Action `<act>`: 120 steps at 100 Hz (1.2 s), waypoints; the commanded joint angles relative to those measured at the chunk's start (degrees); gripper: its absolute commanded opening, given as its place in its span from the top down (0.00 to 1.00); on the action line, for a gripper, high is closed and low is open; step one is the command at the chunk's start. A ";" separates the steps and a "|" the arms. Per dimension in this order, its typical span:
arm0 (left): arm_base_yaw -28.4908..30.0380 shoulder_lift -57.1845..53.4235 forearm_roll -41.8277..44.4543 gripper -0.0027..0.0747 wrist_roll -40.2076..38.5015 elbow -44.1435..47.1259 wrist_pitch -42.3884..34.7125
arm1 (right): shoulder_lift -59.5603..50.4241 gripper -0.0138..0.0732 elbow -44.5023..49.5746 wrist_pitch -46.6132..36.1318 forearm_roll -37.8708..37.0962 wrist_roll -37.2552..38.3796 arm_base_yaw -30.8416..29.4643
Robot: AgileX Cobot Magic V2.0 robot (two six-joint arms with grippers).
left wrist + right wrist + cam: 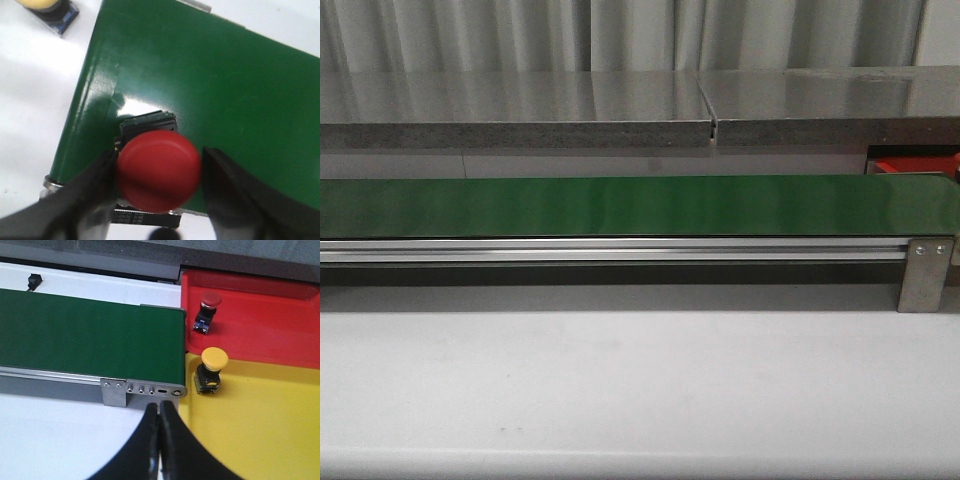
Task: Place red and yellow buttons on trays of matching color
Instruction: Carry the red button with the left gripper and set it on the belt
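Red and yellow buttons are not to be seen in the front view: only the long green conveyor belt (pixel 640 206) runs across, with its aluminium side rail (pixel 610 250) below it, the white tabletop (pixel 640 390) nearer the camera and a grey steel bench (pixel 520 110) behind the belt. A sliver of the red plastic tray (pixel 916 166) shows at the belt's right end. No arm appears here.

In the left wrist view, the left pincer (pixel 159 172) points down over the green belt, its black fingers (pixel 90 195) spread on either side of a round red mushroom-head button (pixel 159 172) on a black base; one finger touches the cap, the other stands just beside it. White lettering on the base is too blurred to read. A yellow button on a blue base (pixel 49 10) lies on the white tabletop beside the belt.

In the right wrist view, the right pincer (pixel 160 440) hangs over the tabletop near the belt's end, fingers pressed together, empty. Beyond the belt's end a small red button (pixel 207 311) stands on the red tray (pixel 270 325), and a yellow-capped button (pixel 211 371) stands on the yellow plastic tray (pixel 260 430).
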 commanded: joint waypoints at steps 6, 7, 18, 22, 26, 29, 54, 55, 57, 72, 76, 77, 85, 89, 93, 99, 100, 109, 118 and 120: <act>-0.29 -3.15 -2.54 0.26 0.50 -5.87 -0.44 | -0.29 0.92 -1.44 -4.25 0.42 -0.39 0.00; -0.29 -3.29 -2.54 0.26 0.50 -6.11 -0.44 | -0.29 0.92 -1.44 -4.25 0.42 -0.39 0.00; -0.16 -3.29 -2.32 0.26 0.25 -10.59 1.41 | -0.29 0.92 -1.44 -4.25 0.42 -0.39 0.00; -0.05 -3.29 -1.13 0.26 -0.51 -11.93 2.11 | -0.29 0.92 -1.44 -4.25 0.42 -0.39 0.00; 0.40 -3.29 0.46 0.26 -1.71 -13.43 2.81 | -0.29 0.92 -1.44 -4.25 0.42 -0.39 0.00; 0.95 -3.29 1.73 0.26 -2.54 -14.42 3.11 | -0.29 0.92 -1.44 -4.25 0.42 -0.39 0.00; 7.39 -1.91 3.47 0.26 5.08 -15.85 6.28 | -0.29 0.92 -1.44 -4.25 0.42 -0.39 0.00; 7.88 -1.71 3.47 0.26 5.44 -15.98 6.40 | -0.29 0.92 -1.44 -4.25 0.42 -0.39 0.00; 8.34 -1.34 3.47 0.26 6.26 -15.98 6.40 | -0.29 0.92 -1.44 -4.25 0.42 -0.39 0.00; 12.99 0.57 3.19 0.26 11.02 -15.98 5.99 | -0.29 0.92 -1.44 -4.25 0.42 -0.39 0.00; 13.92 1.24 3.09 0.26 11.85 -15.98 5.15 | -0.29 0.92 -1.44 -4.25 0.42 -0.39 0.00; 14.05 1.22 3.09 0.26 12.02 -15.98 5.03 | -0.29 0.92 -1.44 -4.25 0.42 -0.39 0.00; 14.97 2.16 2.76 0.26 15.07 -15.98 4.18 | -0.29 0.92 -1.44 -4.25 0.42 -0.39 0.00; 15.09 2.66 2.76 0.26 16.99 -15.98 3.82 | -0.29 0.92 -1.44 -4.25 0.42 -0.39 0.00; 15.09 3.30 3.09 0.26 18.89 -15.98 3.59 | -0.29 0.92 -1.44 -4.25 0.42 -0.39 0.00; 15.09 4.28 3.23 0.26 22.53 -15.98 3.33 | -0.29 0.92 -1.44 -4.25 0.42 -0.39 0.00; 15.09 4.54 3.23 0.26 22.73 -15.98 3.14 | -0.29 0.92 -1.44 -4.25 0.42 -0.39 0.00; 15.09 6.11 3.37 0.26 22.85 -15.98 0.05 | -0.29 0.92 -1.44 -4.25 0.42 -0.39 0.00; 15.09 6.95 2.96 0.26 22.95 -15.98 -3.84 | -0.29 0.92 -1.44 -4.25 0.42 -0.39 0.00; 15.09 7.11 2.96 0.26 22.95 -15.98 -4.26 | -0.29 0.92 -1.44 -4.25 0.42 -0.39 0.00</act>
